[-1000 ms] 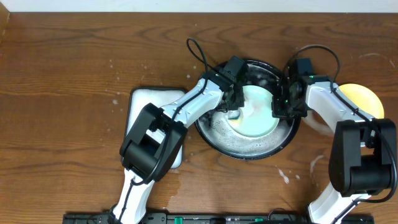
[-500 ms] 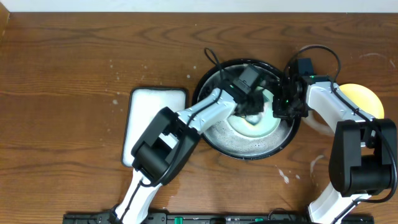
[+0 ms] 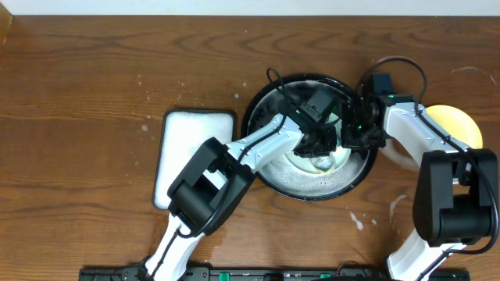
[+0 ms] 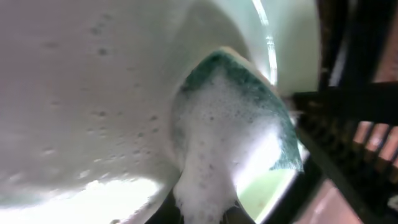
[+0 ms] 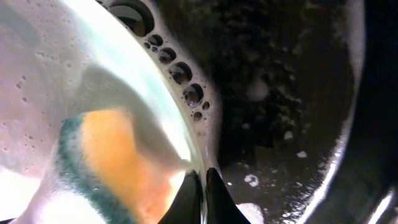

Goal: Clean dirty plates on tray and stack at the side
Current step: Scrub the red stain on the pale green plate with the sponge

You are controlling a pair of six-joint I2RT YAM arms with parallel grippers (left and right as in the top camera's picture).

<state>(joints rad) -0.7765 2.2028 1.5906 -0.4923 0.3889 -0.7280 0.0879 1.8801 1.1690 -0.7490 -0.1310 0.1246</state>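
Because scrubbing needs a firm hold, the left gripper [image 3: 318, 147] is clenched on a foamy green-backed sponge [image 4: 230, 124], whose face is pressed to the mint-green plate [image 4: 93, 93] so it wipes rather than skids. Opposite it, the right gripper [image 5: 204, 186] has its fingertips pinched together at the plate's rim. The wrist view is too close to be sure, but the rim appears to run between them, which would pin the plate against the sponge's push. That plate lies inside the black tray [image 3: 269, 168], toward its right half, ringed with suds, so runoff lands in the pan and not on the tabletop [image 3: 94, 94]. A yellow plate [image 3: 459, 119] sits outside the tray on the tabletop at the right, partly under the right forearm, likely the start of the stack. The left arm reaches long and diagonally from the lower left across the tray, wrist tipped down. The right arm folds in from the right, wrist turned toward the tray's right rim. A white rectangular tray [image 3: 195, 125] lies just left of the black one.
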